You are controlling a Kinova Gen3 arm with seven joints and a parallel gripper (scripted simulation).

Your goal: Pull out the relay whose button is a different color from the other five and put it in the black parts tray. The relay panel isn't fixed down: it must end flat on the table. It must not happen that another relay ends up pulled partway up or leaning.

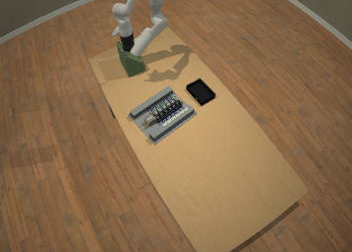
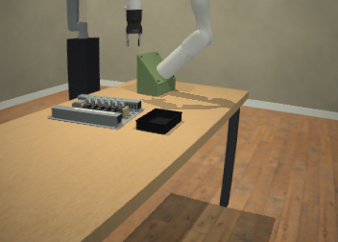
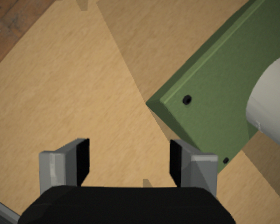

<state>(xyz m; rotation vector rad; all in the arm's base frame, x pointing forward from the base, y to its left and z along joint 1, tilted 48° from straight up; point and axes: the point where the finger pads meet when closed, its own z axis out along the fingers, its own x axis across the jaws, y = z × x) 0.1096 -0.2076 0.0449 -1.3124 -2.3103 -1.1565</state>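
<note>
The grey relay panel [image 1: 162,113] lies flat near the middle of the table, with a row of relays [image 1: 162,111] across it; it also shows in the exterior view [image 2: 98,110]. The button colors are too small to tell apart. The black parts tray [image 1: 201,91] [image 2: 158,120] sits just right of the panel, empty. My gripper [image 2: 132,42] hangs high above the far end of the table, well away from the panel, next to the green arm base [image 2: 154,73]. In the wrist view the fingers stand wide open with nothing between them.
The green wedge-shaped base [image 1: 131,62] stands at the far end of the table and fills the right of the wrist view [image 3: 221,95]. A black pedestal with a grey arm [image 2: 83,62] stands on the floor beyond the table.
</note>
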